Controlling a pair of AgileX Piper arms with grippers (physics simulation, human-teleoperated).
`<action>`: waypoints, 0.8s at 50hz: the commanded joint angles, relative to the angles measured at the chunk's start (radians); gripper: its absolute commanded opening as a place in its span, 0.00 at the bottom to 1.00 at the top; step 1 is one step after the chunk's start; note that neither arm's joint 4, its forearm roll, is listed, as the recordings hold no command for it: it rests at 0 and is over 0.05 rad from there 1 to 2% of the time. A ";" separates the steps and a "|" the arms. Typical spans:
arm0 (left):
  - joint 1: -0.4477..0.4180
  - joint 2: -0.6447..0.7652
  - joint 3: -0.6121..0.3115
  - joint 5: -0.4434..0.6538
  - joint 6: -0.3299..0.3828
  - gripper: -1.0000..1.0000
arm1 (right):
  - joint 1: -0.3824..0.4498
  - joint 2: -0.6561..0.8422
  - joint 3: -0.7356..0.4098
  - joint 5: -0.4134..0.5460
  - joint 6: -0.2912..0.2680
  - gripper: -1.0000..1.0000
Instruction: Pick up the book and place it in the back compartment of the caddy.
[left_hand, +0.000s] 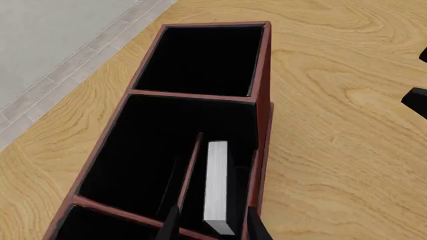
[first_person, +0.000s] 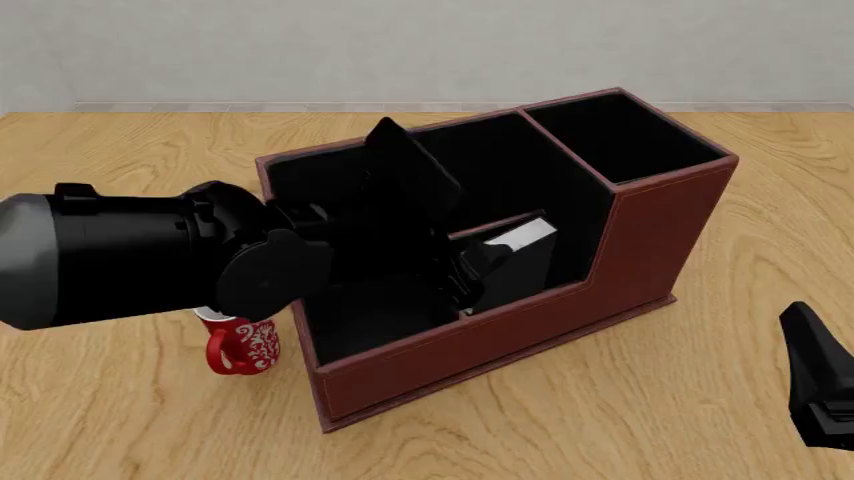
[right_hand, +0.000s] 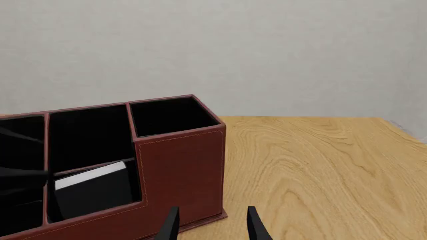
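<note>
The book (left_hand: 217, 186), black covers with a white page block, stands on edge inside the dark reddish-brown caddy (left_hand: 263, 75). It sits in the back compartment (first_person: 527, 275), the small cell behind the low wall, between a thin divider and the outer wall. My left gripper (left_hand: 215, 227) hangs over that cell, open, its fingers (left_hand: 172, 222) apart on either side of the book. In the front view the left gripper (first_person: 467, 268) reaches into the caddy (first_person: 534, 330) beside the book (first_person: 521, 238). My right gripper (right_hand: 213, 225) is open and holds nothing, on the table in front of the caddy (right_hand: 180, 165); the book (right_hand: 90, 179) shows over the low wall.
A red patterned mug (first_person: 243, 345) stands on the table against the caddy's left end, under my left arm. The tall square cell (first_person: 627, 135) is at the caddy's right end. My right gripper (first_person: 814, 385) sits near the table's front right. Pale floor (left_hand: 60, 45) lies beyond the table edge.
</note>
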 joint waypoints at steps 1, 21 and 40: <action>0.033 -0.037 0.048 -0.012 0.019 1.00 | 0.000 0.000 0.000 0.000 0.000 1.00; 0.078 -0.191 0.183 -0.026 0.077 1.00 | 0.000 0.000 0.000 0.000 0.000 1.00; 0.134 -0.333 0.277 -0.019 0.087 1.00 | 0.000 0.000 0.000 0.000 0.000 1.00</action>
